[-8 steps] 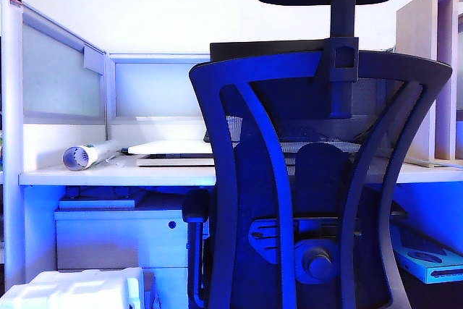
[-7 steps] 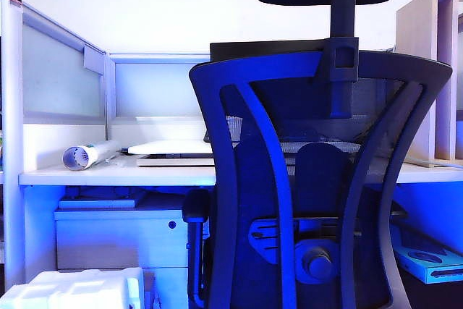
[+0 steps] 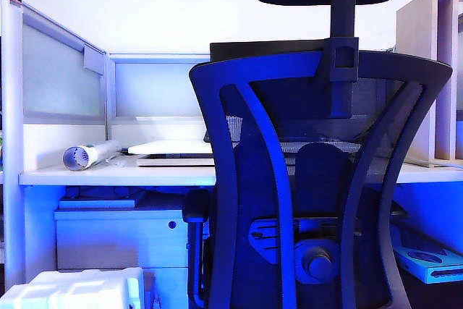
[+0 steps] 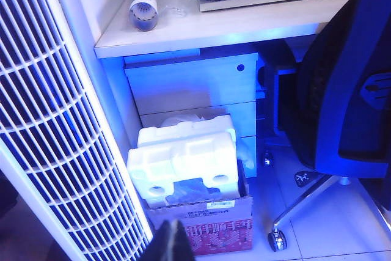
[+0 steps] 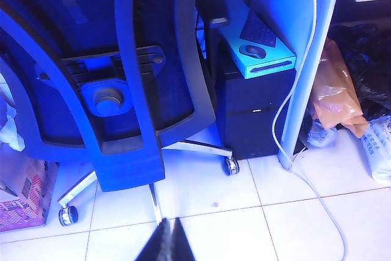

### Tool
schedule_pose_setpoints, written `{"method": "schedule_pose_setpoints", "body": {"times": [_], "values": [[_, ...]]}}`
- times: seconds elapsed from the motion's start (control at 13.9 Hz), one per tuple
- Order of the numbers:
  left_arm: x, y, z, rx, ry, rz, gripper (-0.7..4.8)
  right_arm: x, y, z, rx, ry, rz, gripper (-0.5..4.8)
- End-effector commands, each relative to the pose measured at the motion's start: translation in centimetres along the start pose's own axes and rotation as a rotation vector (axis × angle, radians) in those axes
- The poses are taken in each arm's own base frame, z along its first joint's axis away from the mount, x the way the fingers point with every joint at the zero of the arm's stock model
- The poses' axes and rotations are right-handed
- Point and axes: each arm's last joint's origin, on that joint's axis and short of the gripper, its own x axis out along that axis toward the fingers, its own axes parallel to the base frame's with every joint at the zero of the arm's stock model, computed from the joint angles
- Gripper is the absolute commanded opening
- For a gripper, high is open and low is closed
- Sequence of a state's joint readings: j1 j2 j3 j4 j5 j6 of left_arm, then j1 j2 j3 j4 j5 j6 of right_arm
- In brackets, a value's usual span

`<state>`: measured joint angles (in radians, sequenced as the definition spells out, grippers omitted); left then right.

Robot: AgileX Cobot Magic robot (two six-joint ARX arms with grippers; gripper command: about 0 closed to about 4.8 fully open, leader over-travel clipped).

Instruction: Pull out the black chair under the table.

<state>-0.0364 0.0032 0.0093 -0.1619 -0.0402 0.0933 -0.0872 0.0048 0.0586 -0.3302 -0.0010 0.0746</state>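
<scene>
The black chair (image 3: pixel 318 179) has not shifted: set against the exterior frames from a moment ago, its back, headrest and armrest sit in exactly the same place, pushed in against the tabletop (image 3: pixel 108 176). Nothing else has moved either, so I read this as the very start, with the pull not yet begun.

My left pincer (image 4: pixel 173 242) hangs low near the floor, its dark tips pressed together with no gap I can see, and it holds nothing. The chair is off to one side of it and well apart. Straight ahead of it sit a cardboard box (image 4: pixel 204 224) topped with white foam packing (image 4: pixel 183 163), and beyond those a drawer cabinet (image 4: pixel 195 90) under the tabletop. A tall white fan (image 4: pixel 55 120) stands close on its other side.

My right pincer (image 5: pixel 165 241) is also down near the tiled floor (image 5: pixel 293 212), fingers closed tight and empty. The chair back rises ahead of it and a little to one side, near but not touching, with the chrome legs and a caster (image 5: pixel 230 165) just beyond the tips. A dark computer case (image 5: pixel 256 114) stands past the chair under the tabletop.

By my judgement, the right pincer is better placed: it must open, rise to the chair frame and grip before any pull.
</scene>
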Motion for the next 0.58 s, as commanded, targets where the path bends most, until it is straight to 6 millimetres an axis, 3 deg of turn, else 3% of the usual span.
{"method": "schedule_pose_setpoints", "body": {"times": [0.07, 0.58], "values": [[0.0, -0.3, -0.1, -0.003, 0.002, -0.096, -0.05, 0.0, 0.0, 0.1, 0.003, -0.014, 0.005, -0.05], [-0.7, -0.9, 2.8, 0.007, -0.319, -0.406, -0.05, 0.0, 0.4, 0.6, 0.000, -0.067, 0.106, -0.05]]}}
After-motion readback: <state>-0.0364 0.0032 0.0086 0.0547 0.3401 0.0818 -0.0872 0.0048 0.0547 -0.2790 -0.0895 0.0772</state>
